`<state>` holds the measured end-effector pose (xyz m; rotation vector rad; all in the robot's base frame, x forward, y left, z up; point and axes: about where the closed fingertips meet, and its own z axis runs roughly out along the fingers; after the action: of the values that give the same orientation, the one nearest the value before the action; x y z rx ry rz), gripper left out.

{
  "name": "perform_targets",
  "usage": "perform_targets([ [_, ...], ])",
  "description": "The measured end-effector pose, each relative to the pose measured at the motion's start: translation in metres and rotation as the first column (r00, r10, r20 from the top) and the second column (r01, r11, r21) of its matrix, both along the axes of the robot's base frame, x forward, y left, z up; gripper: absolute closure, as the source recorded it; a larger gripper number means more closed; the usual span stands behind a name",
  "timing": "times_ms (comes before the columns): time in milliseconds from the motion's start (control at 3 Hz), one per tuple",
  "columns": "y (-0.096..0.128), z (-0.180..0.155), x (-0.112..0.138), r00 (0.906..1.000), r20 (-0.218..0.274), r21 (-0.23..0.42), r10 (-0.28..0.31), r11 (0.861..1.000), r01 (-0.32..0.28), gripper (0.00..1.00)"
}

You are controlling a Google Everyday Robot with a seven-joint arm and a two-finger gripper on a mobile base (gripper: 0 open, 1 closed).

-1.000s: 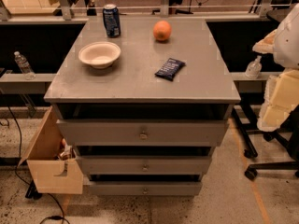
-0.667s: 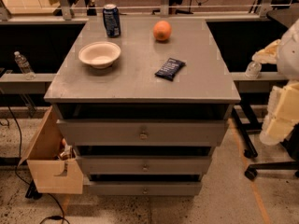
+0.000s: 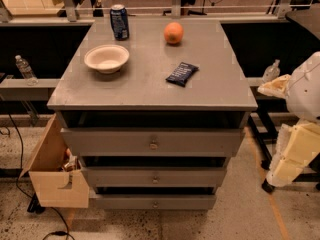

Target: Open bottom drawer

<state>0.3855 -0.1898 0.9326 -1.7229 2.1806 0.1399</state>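
The grey cabinet (image 3: 150, 91) has three drawers. The bottom drawer (image 3: 125, 202) is the lowest, slimmest front panel, with a small round metal knob (image 3: 155, 204). It sits pushed in, about flush with the middle drawer (image 3: 120, 177) above it. The top drawer (image 3: 110, 142) is the tallest. My arm's white and cream parts are at the right edge, and the gripper (image 3: 292, 156) hangs right of the cabinet above the height of the cabinet top. It is apart from the cabinet and touches no knob.
On the cabinet top stand a white bowl (image 3: 106, 58), a blue can (image 3: 119, 21), an orange (image 3: 173, 33) and a dark snack packet (image 3: 182, 74). A cardboard box (image 3: 52, 176) stands against the cabinet's left side. Water bottles (image 3: 24, 69) stand on side rails.
My arm and gripper have moved downward at the right of the cabinet. The drawers and the things on top have not moved.
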Motion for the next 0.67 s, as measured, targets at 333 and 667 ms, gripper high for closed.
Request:
perform_targets([
  [333, 0.0, 0.0, 0.0, 1.0, 0.0, 0.0, 0.0, 1.0, 0.0, 0.0],
  [667, 0.004, -0.035, -0.001, 0.9993, -0.036, 0.036, -0.001, 0.999, 0.002, 0.0],
])
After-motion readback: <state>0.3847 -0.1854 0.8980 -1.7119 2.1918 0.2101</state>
